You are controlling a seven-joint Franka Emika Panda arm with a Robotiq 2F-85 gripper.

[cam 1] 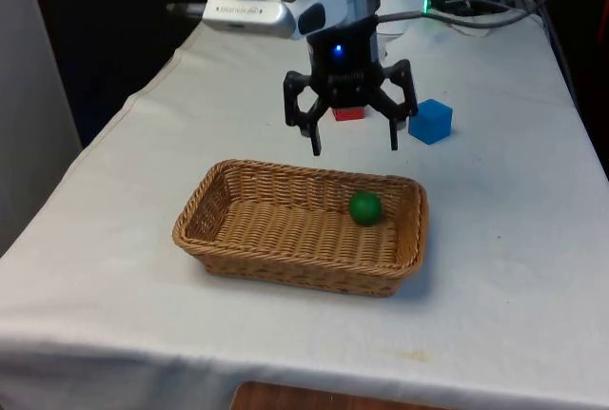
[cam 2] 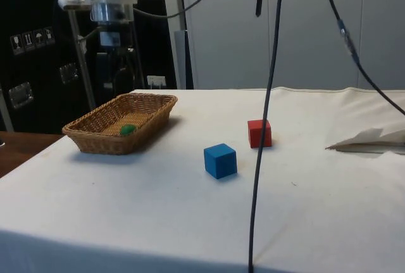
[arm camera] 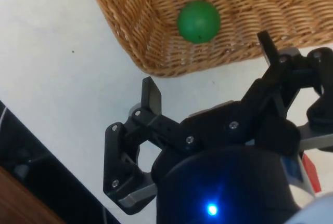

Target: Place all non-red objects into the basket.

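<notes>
Here, front view first: the black gripper (cam 1: pixel 354 150) hangs above the far rim of the wicker basket (cam 1: pixel 243 249), fingers spread wide, nothing between them. The green ball (cam 1: pixel 364 207) lies inside the basket, toward the front view's right end and near the far wall. The blue cube (cam 1: pixel 430 121) sits on the white cloth (cam 1: pixel 105 239) beyond the basket, on the front view's right of the gripper, apart from the basket. The red cube (cam 1: pixel 348 113) peeks out between the fingers, farther back on the cloth, partly hidden by the gripper body.

Side view: the basket (cam 2: pixel 95 140) stands at the left of the table, with the green ball (cam 2: pixel 128 130) low inside it, seen over the near wall. The blue cube (cam 2: pixel 220 160) rests on the cloth near the middle, closer to the camera than the red cube (cam 2: pixel 259 133); the two are near each other but not touching, both well apart from the basket. The arm's upper part is over the basket; the fingers cannot be made out here.

Wrist view: the two fingers (arm camera: pixel 151 96) stand wide apart, empty, over bare cloth just outside the basket wall (arm camera: pixel 151 37). The green ball (arm camera: pixel 198 21) rests on the basket floor close to that wall. A sliver of the red cube (arm camera: pixel 312 169) shows beside the gripper body.
</notes>
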